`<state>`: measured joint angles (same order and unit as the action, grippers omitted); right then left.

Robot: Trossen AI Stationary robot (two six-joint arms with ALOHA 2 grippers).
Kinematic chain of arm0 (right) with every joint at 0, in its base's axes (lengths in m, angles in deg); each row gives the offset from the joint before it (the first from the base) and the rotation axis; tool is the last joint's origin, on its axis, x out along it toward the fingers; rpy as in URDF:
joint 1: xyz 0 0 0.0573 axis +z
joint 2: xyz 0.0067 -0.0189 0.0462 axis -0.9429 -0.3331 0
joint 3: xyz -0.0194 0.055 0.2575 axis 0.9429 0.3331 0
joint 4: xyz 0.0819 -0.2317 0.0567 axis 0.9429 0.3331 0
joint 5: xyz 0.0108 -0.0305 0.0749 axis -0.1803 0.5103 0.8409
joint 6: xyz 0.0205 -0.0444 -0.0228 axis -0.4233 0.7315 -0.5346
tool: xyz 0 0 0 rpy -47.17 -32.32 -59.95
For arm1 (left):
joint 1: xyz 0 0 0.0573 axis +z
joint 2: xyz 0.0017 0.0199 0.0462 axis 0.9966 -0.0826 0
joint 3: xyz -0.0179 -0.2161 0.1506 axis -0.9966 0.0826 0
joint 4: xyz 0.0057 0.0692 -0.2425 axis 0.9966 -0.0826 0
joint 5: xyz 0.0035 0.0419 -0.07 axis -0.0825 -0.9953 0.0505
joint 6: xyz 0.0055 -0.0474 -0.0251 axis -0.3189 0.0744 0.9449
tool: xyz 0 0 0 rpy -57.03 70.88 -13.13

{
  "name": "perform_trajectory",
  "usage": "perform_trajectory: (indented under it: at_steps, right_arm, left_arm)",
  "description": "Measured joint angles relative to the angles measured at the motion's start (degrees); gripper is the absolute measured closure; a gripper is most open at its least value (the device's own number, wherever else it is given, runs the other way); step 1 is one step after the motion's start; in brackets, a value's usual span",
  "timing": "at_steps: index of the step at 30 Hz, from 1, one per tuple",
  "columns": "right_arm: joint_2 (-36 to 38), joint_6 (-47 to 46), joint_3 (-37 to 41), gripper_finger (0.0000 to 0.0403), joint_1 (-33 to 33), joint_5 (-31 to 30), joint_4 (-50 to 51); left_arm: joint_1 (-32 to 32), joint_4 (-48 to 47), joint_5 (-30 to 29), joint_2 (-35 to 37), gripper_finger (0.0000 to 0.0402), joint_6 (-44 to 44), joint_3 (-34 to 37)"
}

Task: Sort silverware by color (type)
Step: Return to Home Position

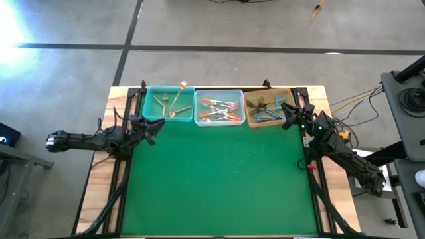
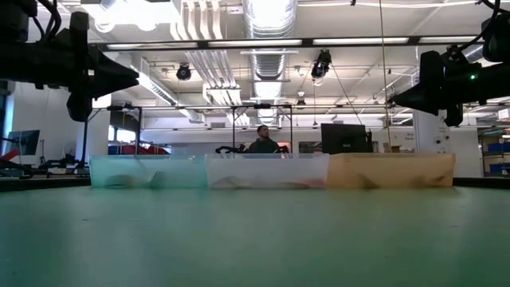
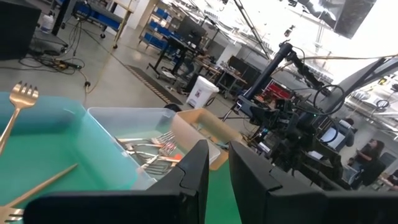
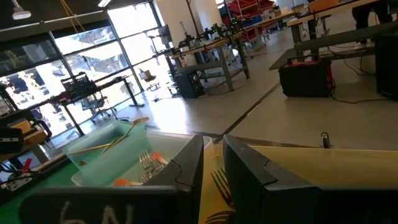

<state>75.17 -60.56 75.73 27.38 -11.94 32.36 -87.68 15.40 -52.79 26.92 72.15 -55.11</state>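
Three bins stand in a row at the table's far edge. The teal bin (image 1: 169,104) holds gold forks (image 1: 174,105), one leaning with its head over the far rim (image 3: 20,99). The clear bin (image 1: 218,107) holds orange-handled forks (image 1: 220,109). The tan bin (image 1: 267,108) holds teal-handled forks (image 1: 267,113). My left gripper (image 1: 157,125) hovers just near and left of the teal bin, fingers nearly together with a narrow gap (image 3: 217,171), holding nothing. My right gripper (image 1: 287,113) hovers at the tan bin's right end, fingers likewise close with a slim gap (image 4: 212,163), holding nothing.
The green mat (image 1: 219,179) lies bare in front of the bins. Wooden table edges (image 1: 99,179) flank it. A person (image 2: 262,142) sits far behind the table. A thin tan bench leg stands on the floor beyond the table.
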Motion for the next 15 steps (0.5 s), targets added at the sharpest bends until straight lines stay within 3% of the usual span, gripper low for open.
perform_trajectory:
  at_steps: [15]
  right_arm:
    - [0.0, 0.0, 0.0, 0.0349, 0.0, 0.0, 0.0]
  left_arm:
    - [0.0, -0.1, 0.0, -2.6, 0.0355, 0.0, 0.0]
